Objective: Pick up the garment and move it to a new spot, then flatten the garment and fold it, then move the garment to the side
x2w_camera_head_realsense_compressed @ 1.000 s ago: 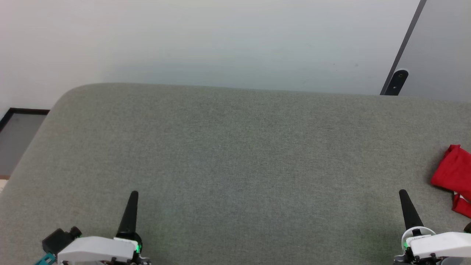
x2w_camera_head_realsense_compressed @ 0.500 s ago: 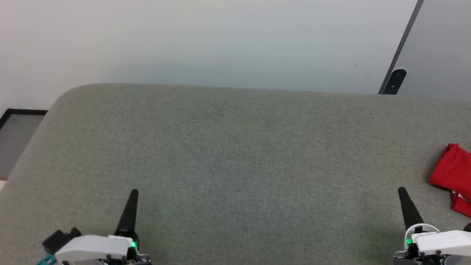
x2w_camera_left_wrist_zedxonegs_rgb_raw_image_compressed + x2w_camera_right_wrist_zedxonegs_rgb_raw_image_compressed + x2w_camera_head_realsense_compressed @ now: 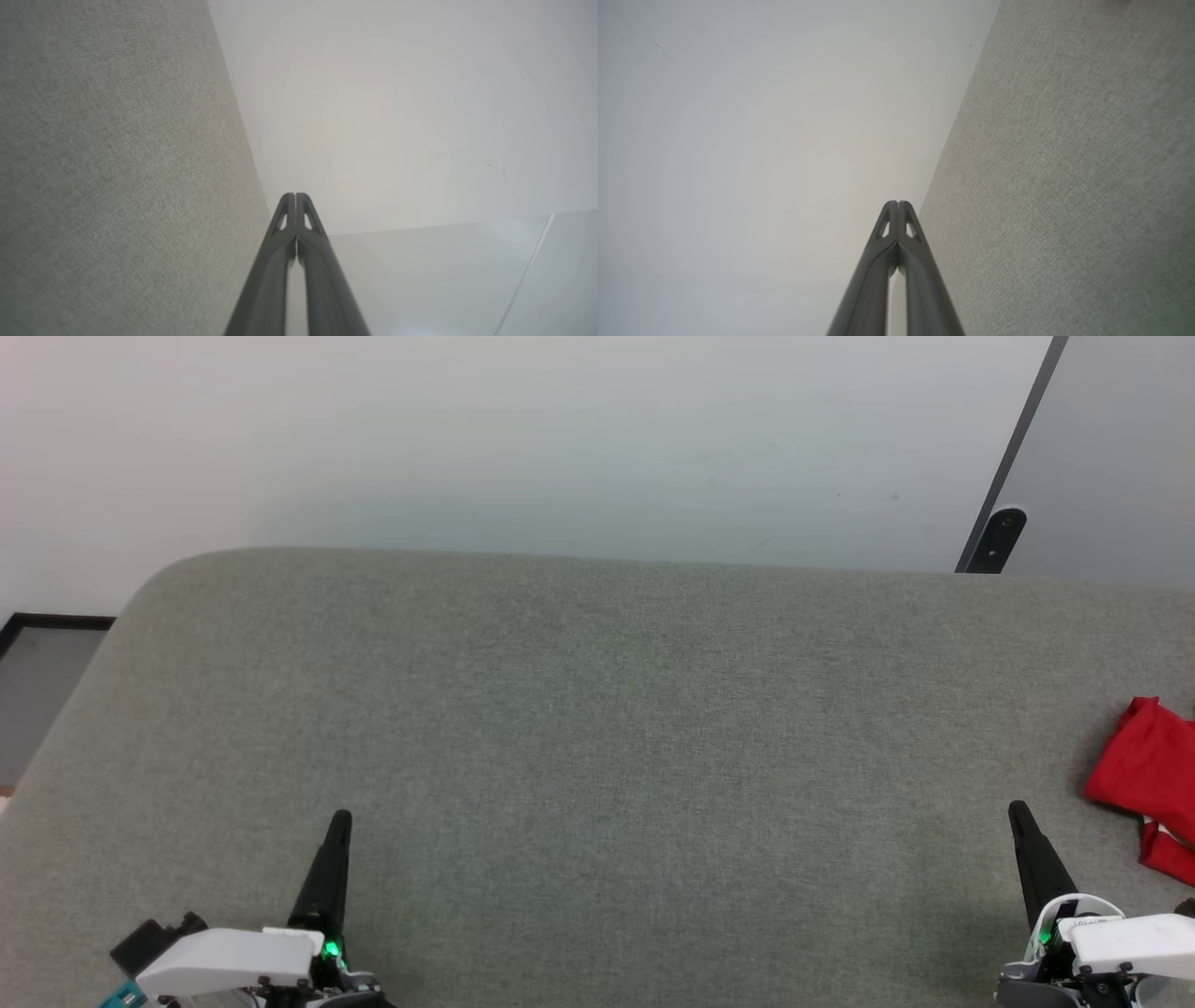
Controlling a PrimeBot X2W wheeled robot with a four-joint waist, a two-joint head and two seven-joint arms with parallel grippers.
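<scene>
The red garment lies bunched at the right edge of the head view, partly cut off, with a strip of white trim low on it. It rests on the grey fabric surface. My right gripper is shut and empty, a short way left of the garment and apart from it. At the lower left my left gripper is shut and empty too, far from the garment. In the left wrist view my left gripper has its fingertips pressed together; in the right wrist view my right gripper stands the same.
A pale wall rises behind the surface's far edge. A dark slanted frame edge with a black fitting stands at the back right. The surface's rounded left corner drops off to a dark-framed floor area.
The whole head picture has shifted slightly left, so the camera moved. Both grippers sit a little higher in the view. The garment lies as before.
</scene>
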